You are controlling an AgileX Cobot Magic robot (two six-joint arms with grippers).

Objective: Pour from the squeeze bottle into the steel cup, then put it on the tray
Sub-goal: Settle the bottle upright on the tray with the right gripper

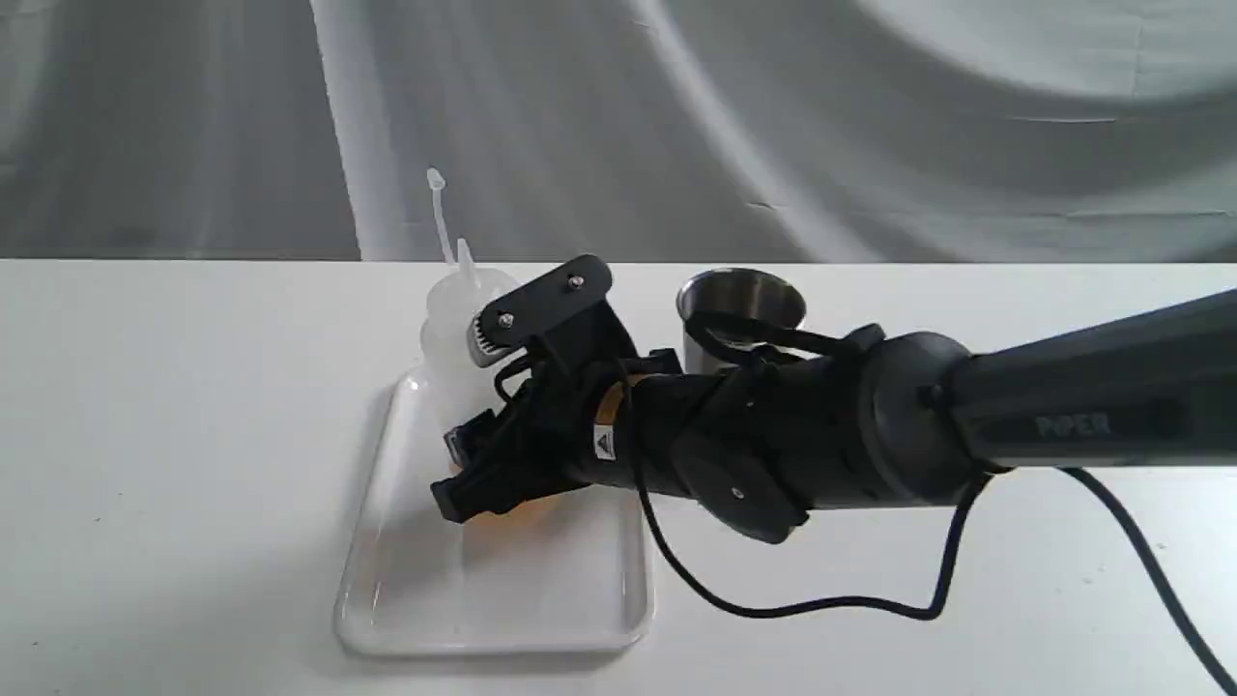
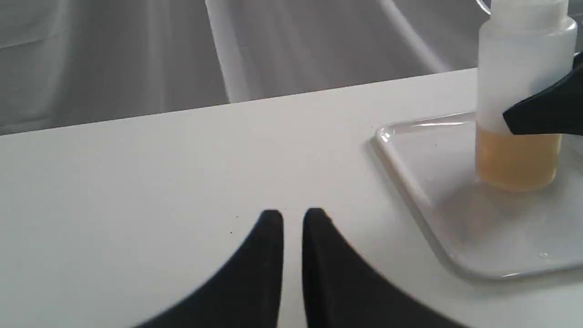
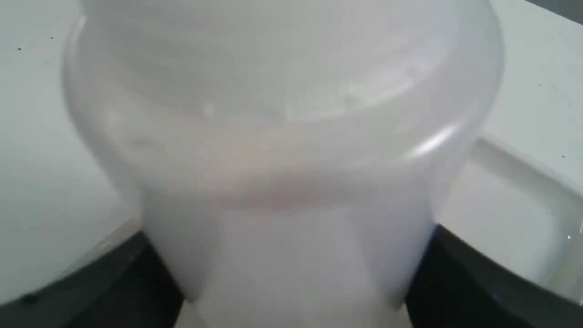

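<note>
Now the right pincer (image 1: 462, 472) is closed around the squeeze bottle (image 2: 521, 91) at its middle; it is upright just above the tray (image 1: 483, 643), at about the tray's middle. The steel cup (image 1: 739, 309) stands near it, toward the surface's back edge. The left pincer (image 2: 293, 216), nearly shut, holds nothing.

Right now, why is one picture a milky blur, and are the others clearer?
Right wrist view: the squeeze bottle sits too close to the lens, so it fills the frame out of focus. Left wrist view: fairly sharp, with glare on the tray rim. Exterior view: soft, even light.
</note>
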